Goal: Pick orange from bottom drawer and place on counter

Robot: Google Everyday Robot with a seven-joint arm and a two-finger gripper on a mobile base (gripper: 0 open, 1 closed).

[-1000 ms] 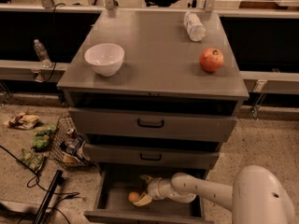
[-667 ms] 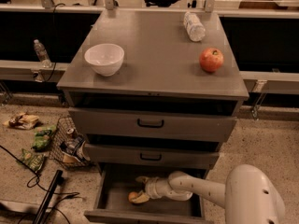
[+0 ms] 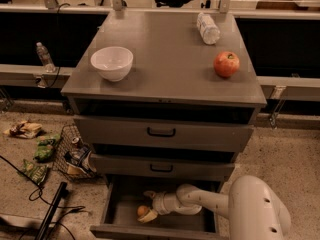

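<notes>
The bottom drawer (image 3: pixel 116 215) is pulled open at the foot of the cabinet. The small orange (image 3: pixel 143 210) lies in it, left of middle. My gripper (image 3: pixel 149 206) reaches into the drawer from the right on the white arm (image 3: pixel 210 200). Its fingers are spread, one finger (image 3: pixel 149 194) behind the orange and the other (image 3: pixel 150 217) just in front of it, so the orange sits between them close to the front finger. The counter (image 3: pixel 165 59) is the grey cabinet top above.
On the counter stand a white bowl (image 3: pixel 112 63), a red apple (image 3: pixel 226 64) and a lying plastic bottle (image 3: pixel 208 28). The two upper drawers (image 3: pixel 161 132) are closed above the arm. A wire basket with litter (image 3: pixel 75 154) and cables (image 3: pixel 50 209) are on the floor at the left.
My gripper has slid a little to the left inside the bottom drawer, closer around the orange. The orange and the things on the counter have not moved.
</notes>
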